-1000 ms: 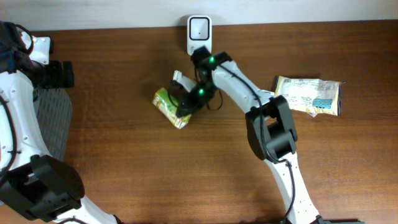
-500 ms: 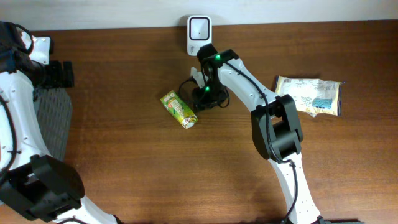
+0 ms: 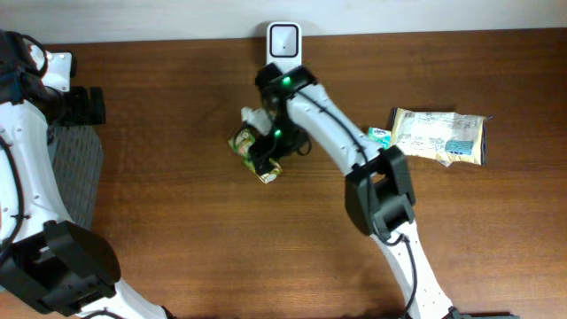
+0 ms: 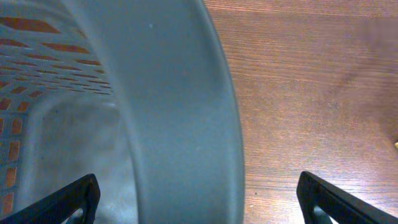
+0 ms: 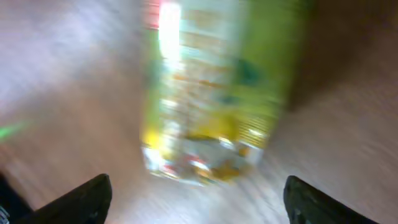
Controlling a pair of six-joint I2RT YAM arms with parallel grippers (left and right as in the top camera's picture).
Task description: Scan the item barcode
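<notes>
Mid-table, just below the scanner (image 3: 283,41): green packet (image 3: 242,142), lying flat and angled on the wood; the item to scan. Right gripper (image 5: 198,202) directly over it, jaws spread wide, packet between them but not pinched. Step in hand, as judged: take hold. Close squarely across the narrow width, leaving the barcode face uncovered. Left gripper (image 4: 199,202): spread, idle above the grey basket (image 4: 180,124) rim. Silver pouch (image 3: 440,136): far right, apart. Unclear: right wrist view blurred; barcode position unreadable; arm hides the packet's middle.

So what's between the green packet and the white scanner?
In the overhead view, only the right arm crosses bare table between green packet and white scanner.
</notes>
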